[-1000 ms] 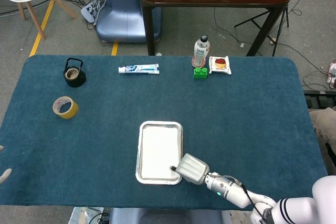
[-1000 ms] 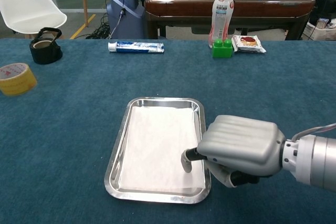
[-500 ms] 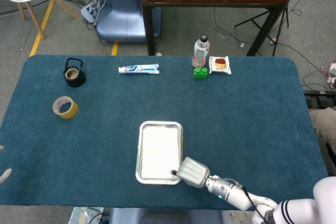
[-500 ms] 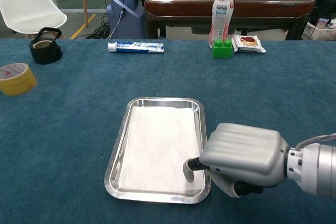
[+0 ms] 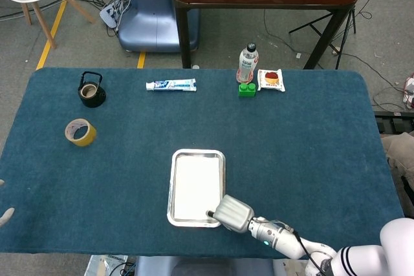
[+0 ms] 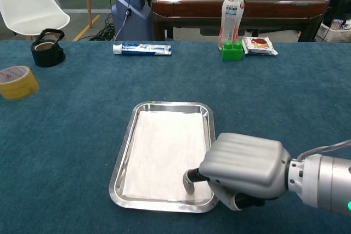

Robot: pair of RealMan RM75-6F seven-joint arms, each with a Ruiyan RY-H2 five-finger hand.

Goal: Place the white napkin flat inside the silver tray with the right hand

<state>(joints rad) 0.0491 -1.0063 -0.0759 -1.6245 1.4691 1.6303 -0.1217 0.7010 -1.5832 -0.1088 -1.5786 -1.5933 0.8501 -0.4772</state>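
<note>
The white napkin (image 6: pixel 164 154) lies flat inside the silver tray (image 6: pixel 118 173), near the tabletop's front edge. It looks light and limp, best pressed rather than pinched. The right hand (image 6: pixel 241 168), fingers curled, touches its near-right corner with one fingertip.

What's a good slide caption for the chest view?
Right hand at the near right corner of the silver tray, fingertip on the white napkin lying flat inside.

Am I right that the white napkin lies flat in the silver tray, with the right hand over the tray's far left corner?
Not quite. The white napkin does lie flat in the silver tray, but the right hand is over its near right corner, as the chest view shows.
</note>
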